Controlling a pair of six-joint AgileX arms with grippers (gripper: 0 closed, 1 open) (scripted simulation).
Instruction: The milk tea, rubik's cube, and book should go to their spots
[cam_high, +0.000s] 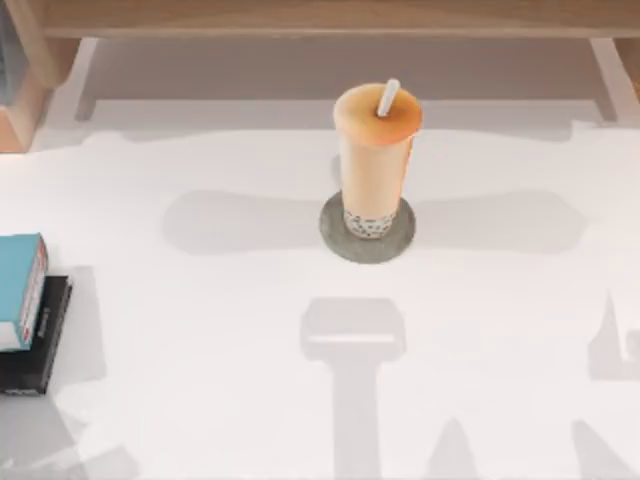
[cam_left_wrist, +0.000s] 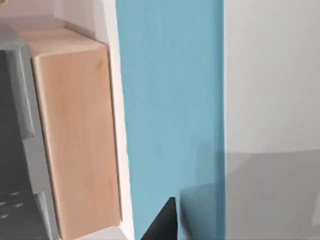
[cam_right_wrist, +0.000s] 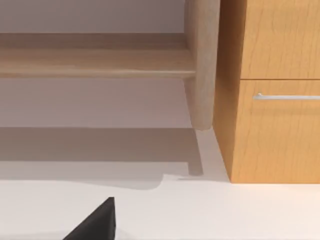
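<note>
Overhead, we found the milk tea (cam_high: 376, 160) upright on a grey coaster (cam_high: 340, 232), mid-table; the book (cam_high: 20, 288) lay on a black slab (cam_high: 38, 350), lettering unreadable. Grippers' state: undeterminable.

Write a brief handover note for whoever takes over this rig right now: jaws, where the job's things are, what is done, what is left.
Jaws: state of both cannot be told.
Tall clear cup of orange-beige milk tea stands upright on the round grey coaster, mid-table: looks placed.
Thick teal-blue book lies on a flat black slab at the table's left edge: looks still to move.
Cube: place unknown.
</note>
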